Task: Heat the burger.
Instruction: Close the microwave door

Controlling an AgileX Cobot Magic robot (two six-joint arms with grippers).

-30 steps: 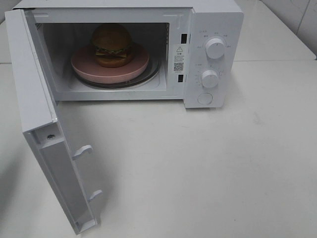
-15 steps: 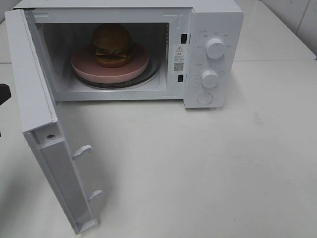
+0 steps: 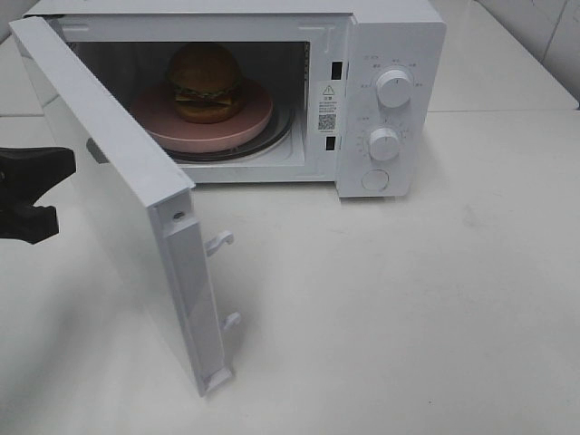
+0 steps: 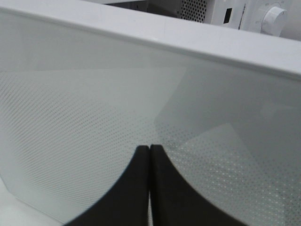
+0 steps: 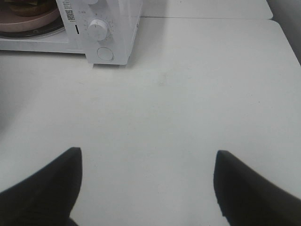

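Burger [image 3: 204,82]: glossy brown bun, seated on a round pink plate [image 3: 254,122] inside the microwave [image 3: 399,36].

High view: the white door [image 3: 127,181] stands half open, and my left gripper [image 3: 41,192] is just outside it. I judge the step in hand to be closing the door. The next move calls for a steady push until it latches, then the ribbed knobs [image 3: 393,88].

Left wrist view: fingertips [image 4: 138,162] clenched together, empty, close to the dotted glass pane [image 4: 94,103].

Right wrist view: right gripper [image 5: 148,155] spread wide, holding nothing, over the matte table [image 5: 188,94] before the microwave.
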